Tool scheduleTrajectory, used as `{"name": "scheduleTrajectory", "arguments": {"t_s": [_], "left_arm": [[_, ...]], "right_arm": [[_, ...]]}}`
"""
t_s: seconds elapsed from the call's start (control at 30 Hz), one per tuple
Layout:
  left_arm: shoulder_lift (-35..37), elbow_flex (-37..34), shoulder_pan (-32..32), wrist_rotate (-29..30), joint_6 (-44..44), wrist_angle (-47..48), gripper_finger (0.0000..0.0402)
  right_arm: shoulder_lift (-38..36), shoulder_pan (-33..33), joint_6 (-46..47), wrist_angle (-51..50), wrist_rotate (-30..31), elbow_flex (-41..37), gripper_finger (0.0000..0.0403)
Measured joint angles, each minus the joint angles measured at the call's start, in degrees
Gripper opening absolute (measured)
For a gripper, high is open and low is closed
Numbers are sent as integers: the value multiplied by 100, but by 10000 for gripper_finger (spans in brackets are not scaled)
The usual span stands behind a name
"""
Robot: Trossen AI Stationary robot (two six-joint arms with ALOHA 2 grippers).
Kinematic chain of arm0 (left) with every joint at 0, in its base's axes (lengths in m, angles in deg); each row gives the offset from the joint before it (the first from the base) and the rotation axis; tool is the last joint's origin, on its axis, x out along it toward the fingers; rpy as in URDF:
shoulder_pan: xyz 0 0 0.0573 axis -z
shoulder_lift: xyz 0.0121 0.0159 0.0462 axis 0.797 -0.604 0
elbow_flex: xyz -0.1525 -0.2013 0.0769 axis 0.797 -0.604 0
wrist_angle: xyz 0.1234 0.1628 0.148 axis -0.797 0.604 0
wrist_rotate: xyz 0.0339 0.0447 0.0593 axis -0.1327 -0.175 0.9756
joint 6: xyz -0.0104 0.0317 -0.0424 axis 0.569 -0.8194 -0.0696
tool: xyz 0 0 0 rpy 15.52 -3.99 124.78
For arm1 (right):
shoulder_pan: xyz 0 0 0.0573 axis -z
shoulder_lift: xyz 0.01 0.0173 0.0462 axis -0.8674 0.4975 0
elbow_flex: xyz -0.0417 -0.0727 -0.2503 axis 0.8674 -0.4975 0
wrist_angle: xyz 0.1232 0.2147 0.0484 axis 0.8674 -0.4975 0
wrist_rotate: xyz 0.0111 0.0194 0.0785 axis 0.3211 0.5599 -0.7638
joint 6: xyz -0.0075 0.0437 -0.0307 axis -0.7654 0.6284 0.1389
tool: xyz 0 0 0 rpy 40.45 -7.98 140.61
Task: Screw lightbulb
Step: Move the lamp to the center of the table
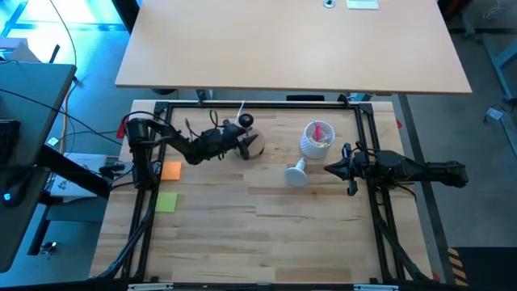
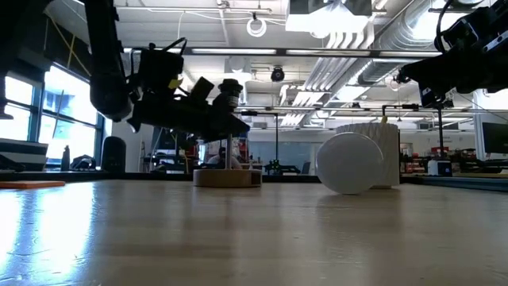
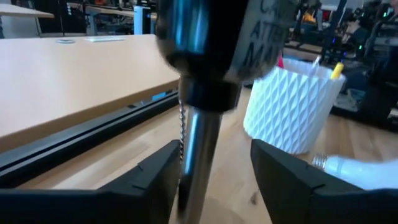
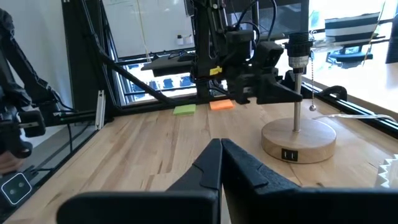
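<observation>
One blurred socket label (image 3: 264,31) reads roughly "CAU", "ATTE", "M", otherwise illegible.

I see a white lightbulb (image 1: 296,172) with a pale neck on the light wood table (image 1: 266,234). The white cup (image 1: 315,144) has a diamond-faceted pattern and holds pink items. The lamp base (image 4: 298,139) is pale wood with a silver post. Orange (image 1: 171,170) and green (image 1: 166,202) sticky notes lie nearby.
</observation>
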Motion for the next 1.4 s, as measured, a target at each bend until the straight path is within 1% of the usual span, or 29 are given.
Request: {"name": "scheduleTrajectory", "arguments": {"t_s": [0.13,0.3,0.47,0.6,0.7,0.83,0.97,1.03,1.13,1.4], "left_arm": [[143,-54,24,59,80,77,142],[569,-274,140,375,93,400,86],[951,-421,209,485,133,423,29],[1215,-433,368,492,123,699,28],[1505,-433,622,584,76,1238,28],[1960,-435,1111,1107,148,2209,28],[2247,-435,1674,1449,313,2522,28],[2293,-435,1929,1634,327,2611,28],[2293,-435,2149,1855,283,2710,30],[2206,-417,2230,1916,598,3039,47]], "right_arm": [[0,-1,0,0,-1,0,0],[1,-1,0,0,-1,0,0],[0,1,0,0,-1,0,0],[0,0,0,0,-1,0,0],[0,0,0,0,1,0,0],[1,1,0,0,0,-1,0],[0,-1,0,0,0,0,0],[2,0,0,0,1,-2,0],[0,0,0,0,0,-2,0],[2,1,0,0,0,-1,0]]}}
